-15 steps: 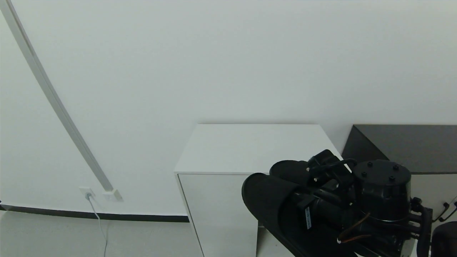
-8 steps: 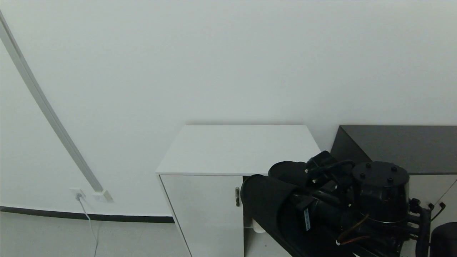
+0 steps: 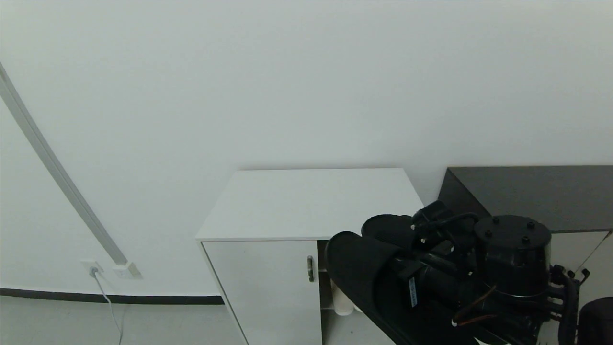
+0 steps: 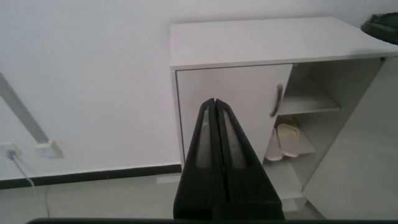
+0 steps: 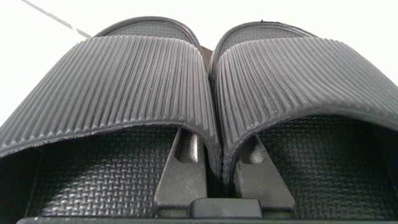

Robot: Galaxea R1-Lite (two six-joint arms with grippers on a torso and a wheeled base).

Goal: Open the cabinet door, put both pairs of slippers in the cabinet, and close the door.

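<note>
A pair of black ribbed slippers is held side by side, my right gripper shut on their adjoining inner edges. In the head view the black slippers hang in front of the white cabinet, at its open right half. The cabinet's left door is closed, with a metal handle. A white pair of slippers lies on the lower shelf inside. My left gripper is shut with nothing in it, some way out in front of the cabinet's closed left door.
The cabinet's open right door swings out toward me. A dark cabinet stands to the right of the white one, with a gap between them. A wall socket with a cable and a slanted cable duct are on the wall to the left.
The head camera has shifted, so the cabinet sits further left in the picture and its open inside with the white slippers shows. The black slippers stay in my right gripper.
</note>
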